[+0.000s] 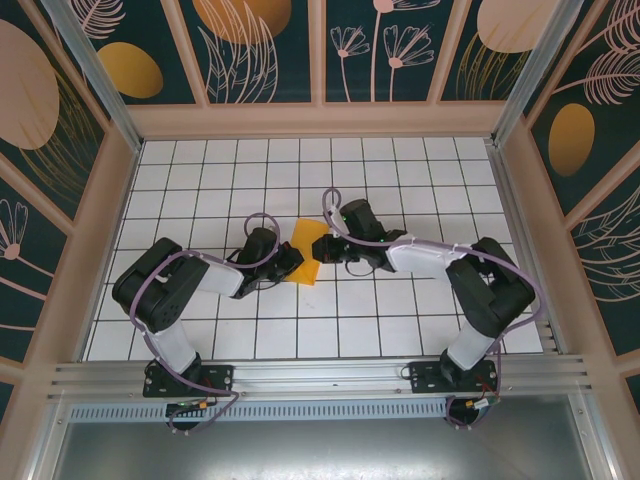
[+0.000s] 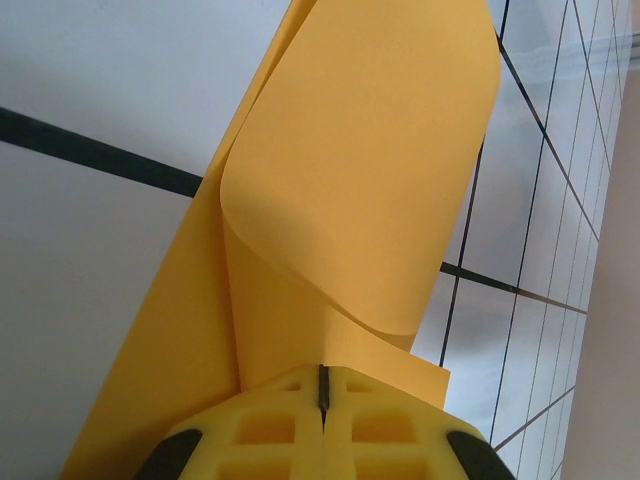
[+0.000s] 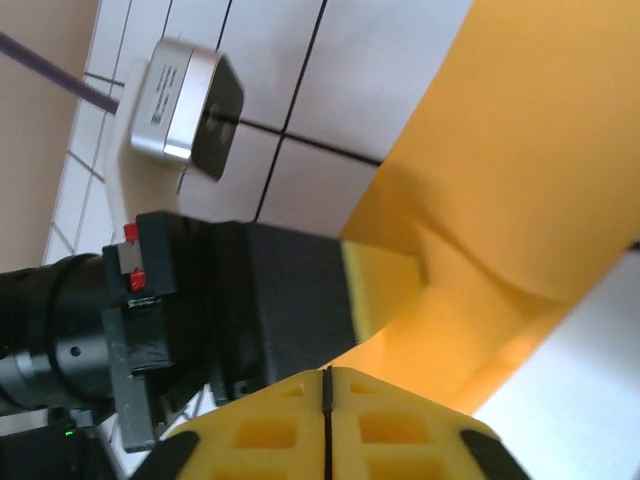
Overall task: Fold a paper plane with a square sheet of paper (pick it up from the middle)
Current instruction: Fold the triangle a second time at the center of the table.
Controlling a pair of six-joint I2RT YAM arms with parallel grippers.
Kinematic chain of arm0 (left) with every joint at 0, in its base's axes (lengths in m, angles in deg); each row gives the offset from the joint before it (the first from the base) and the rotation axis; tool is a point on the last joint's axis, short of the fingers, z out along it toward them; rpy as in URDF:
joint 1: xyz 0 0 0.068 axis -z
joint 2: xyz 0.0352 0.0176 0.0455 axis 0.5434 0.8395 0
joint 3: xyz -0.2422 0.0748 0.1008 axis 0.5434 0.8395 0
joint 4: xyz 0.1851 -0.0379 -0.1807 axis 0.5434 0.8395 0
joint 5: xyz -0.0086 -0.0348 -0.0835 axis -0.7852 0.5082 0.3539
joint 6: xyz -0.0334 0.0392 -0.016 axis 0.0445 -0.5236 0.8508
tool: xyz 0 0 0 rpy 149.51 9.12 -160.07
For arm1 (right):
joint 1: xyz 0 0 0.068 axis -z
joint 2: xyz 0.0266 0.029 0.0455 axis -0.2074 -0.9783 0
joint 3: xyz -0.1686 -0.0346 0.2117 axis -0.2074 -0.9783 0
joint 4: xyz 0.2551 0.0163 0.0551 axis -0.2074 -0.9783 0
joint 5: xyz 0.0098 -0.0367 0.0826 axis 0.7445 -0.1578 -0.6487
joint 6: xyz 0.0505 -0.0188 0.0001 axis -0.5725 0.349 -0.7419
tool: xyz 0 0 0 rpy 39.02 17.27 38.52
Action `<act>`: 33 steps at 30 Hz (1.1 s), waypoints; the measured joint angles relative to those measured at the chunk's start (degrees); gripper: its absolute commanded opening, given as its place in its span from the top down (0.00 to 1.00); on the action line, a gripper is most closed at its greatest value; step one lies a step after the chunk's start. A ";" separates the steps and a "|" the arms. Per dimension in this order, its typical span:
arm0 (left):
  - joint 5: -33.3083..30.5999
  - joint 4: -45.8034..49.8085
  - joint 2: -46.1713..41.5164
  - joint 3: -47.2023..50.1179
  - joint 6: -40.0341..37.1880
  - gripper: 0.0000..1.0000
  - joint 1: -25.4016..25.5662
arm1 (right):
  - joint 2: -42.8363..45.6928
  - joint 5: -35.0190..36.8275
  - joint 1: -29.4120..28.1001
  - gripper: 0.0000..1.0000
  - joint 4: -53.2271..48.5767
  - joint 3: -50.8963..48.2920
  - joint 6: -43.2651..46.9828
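— Orange-yellow and curling: we see the thin orange-yellow sheet of paper [image 1: 308,252] near the middle of the white tiled tabletop [image 1: 300,170], well away from every edge. Where do we place the arms?
— We find the left gripper [image 1: 293,267] at the sheet's near left side and the right gripper [image 1: 330,246] at its right side, so the paper sits between them.
— And the jaws?
— In the left wrist view we see the yellow fingers [image 2: 270,425] pressed together. The sheet comes out from between them and rolls over in a loose curl above. We call that a clamp on the paper.
— And the right?
— Its yellow fingers [image 3: 390,430] are nearly closed, with a small gap. The paper runs down behind them, but we cannot tell whether they pinch it. From that wrist we also see one left fingertip [image 3: 380,285] lying on the sheet's edge.
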State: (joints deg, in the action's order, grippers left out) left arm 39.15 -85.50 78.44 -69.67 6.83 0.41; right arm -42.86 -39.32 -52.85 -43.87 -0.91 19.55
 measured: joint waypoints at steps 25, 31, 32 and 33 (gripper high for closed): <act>-0.07 0.00 0.00 0.00 -0.02 0.95 0.00 | -10.86 -0.09 -4.22 0.97 -3.34 3.13 -2.54; -0.07 0.02 0.00 0.00 -0.04 0.95 0.00 | -10.86 0.70 -4.22 0.96 -3.32 2.75 -2.27; -0.07 0.02 0.00 0.00 -0.04 0.95 0.00 | -10.86 0.85 -4.22 0.96 -3.41 2.75 -2.10; -0.07 0.02 0.00 0.00 -0.04 0.95 0.00 | -10.86 0.92 -4.22 0.96 -3.45 2.75 -1.90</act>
State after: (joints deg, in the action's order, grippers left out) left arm 39.09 -85.48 78.44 -69.67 6.78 0.41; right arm -53.72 -38.40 -57.07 -47.33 1.85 17.65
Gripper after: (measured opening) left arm 0.070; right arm 0.059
